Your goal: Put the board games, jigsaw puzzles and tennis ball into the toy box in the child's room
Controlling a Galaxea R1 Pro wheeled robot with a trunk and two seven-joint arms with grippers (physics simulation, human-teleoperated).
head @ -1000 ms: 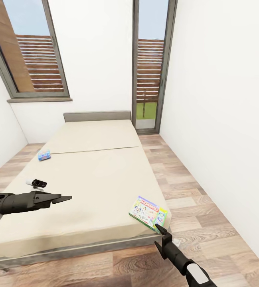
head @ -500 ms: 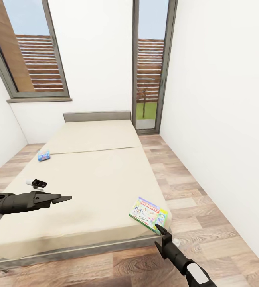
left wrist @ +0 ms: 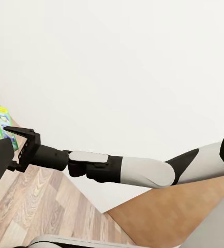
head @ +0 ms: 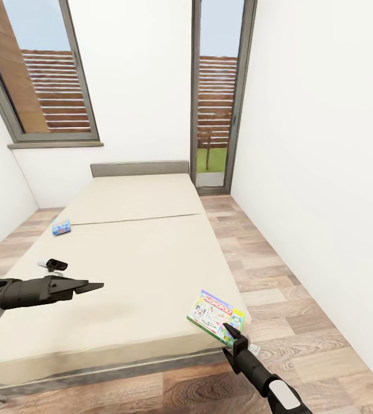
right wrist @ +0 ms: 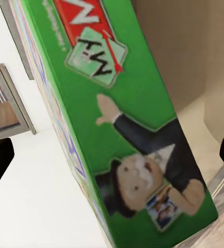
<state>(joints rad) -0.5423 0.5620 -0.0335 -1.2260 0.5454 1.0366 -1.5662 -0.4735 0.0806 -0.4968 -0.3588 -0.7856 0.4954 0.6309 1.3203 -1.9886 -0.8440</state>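
Head view: green-and-white flat printed cardboard game box [head: 215, 317] lay on beige mattress bed [head: 134, 259], near corner. Right gripper [head: 229, 330] beside it, empty, spread unclear. Stiff, light, probably slick; pinch its edge.

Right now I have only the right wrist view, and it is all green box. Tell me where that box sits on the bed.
Observer: The green-and-white board game lies flat at the near right corner of the bed, by the foot edge.
Operator: Give me the right gripper's position against it.
Observer: The right gripper points at the box's near edge. I cannot tell whether it touches.
Operator: Now find the other game.
Observer: The small blue board game lies at the bed's left edge, well beyond the left gripper, which hovers over the mattress.
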